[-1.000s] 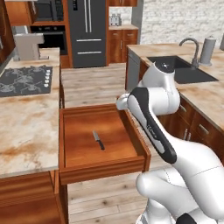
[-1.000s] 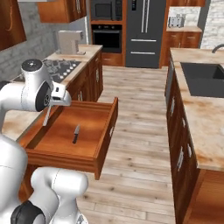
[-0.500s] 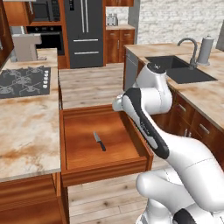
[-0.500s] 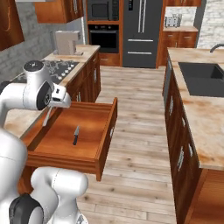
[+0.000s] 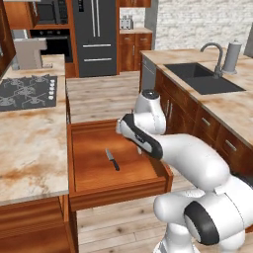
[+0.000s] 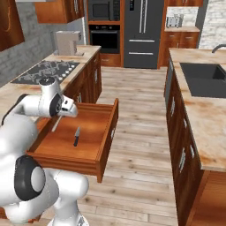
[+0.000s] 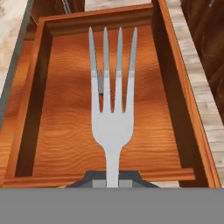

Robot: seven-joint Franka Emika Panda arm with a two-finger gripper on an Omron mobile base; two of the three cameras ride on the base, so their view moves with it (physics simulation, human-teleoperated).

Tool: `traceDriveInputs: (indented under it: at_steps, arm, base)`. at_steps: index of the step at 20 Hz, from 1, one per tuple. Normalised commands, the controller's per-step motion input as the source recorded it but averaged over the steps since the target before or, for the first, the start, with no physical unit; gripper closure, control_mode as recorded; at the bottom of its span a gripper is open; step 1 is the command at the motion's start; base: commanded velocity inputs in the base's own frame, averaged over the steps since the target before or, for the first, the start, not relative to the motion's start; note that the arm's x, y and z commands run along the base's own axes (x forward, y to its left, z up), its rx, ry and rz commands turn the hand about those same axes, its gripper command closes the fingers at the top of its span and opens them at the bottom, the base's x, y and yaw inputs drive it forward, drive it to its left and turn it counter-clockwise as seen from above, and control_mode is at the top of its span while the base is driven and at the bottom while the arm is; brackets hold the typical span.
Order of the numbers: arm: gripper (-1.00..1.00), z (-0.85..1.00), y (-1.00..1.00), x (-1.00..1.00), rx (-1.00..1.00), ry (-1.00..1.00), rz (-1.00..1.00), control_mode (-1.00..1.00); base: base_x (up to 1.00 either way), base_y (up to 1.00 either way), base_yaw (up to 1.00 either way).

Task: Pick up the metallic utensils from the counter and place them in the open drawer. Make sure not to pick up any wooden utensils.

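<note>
The arm has moved in while the base stays put, so the fork (image 7: 111,105), pinched in shut fingers, now hangs over the drawer (image 5: 89,170) where the knife (image 5: 112,159) lies, ready to drop.

The open drawer (image 5: 86,170) is lying wide and uncovered at centre frame in the left base view, most of its flat bottom bare. A small knife (image 5: 112,160) is occupying the floor's middle. The drawer's walls and front panel (image 6: 108,139) are bounding entry from the sides. In the hand view, a silver fork (image 7: 111,113) is projecting forward over the drawer.
</note>
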Motion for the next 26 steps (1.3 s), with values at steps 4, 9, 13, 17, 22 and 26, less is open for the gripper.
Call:
traceDriveInputs:
  at_steps: [4, 9, 13, 17, 22, 26]
  arm:
    - [1.00, -0.68, 0.00, 0.64, 0.00, 0.03, -0.01, -1.00]
    - [1.00, -0.23, -0.13, 0.66, 0.00, 0.09, 0.03, -1.00]
    - [1.00, -0.04, -0.03, 0.43, 0.00, 0.11, 0.04, -1.00]
    - [1.00, -0.14, 0.00, 0.39, -0.08, 0.21, 0.04, -1.00]
    - [1.00, -0.58, 0.00, 0.07, -0.05, 0.09, 0.01, -1.00]
    - [1.00, -0.76, 0.00, 0.00, 0.00, 0.01, 0.00, -1.00]
  base:
    - [0.00, 0.00, 0.00]
    - [0.00, 0.00, 0.00]
    - [0.00, 0.00, 0.00]
    - [0.00, 0.00, 0.00]
    - [0.00, 0.00, 0.00]
    - [0.00, 0.00, 0.00]
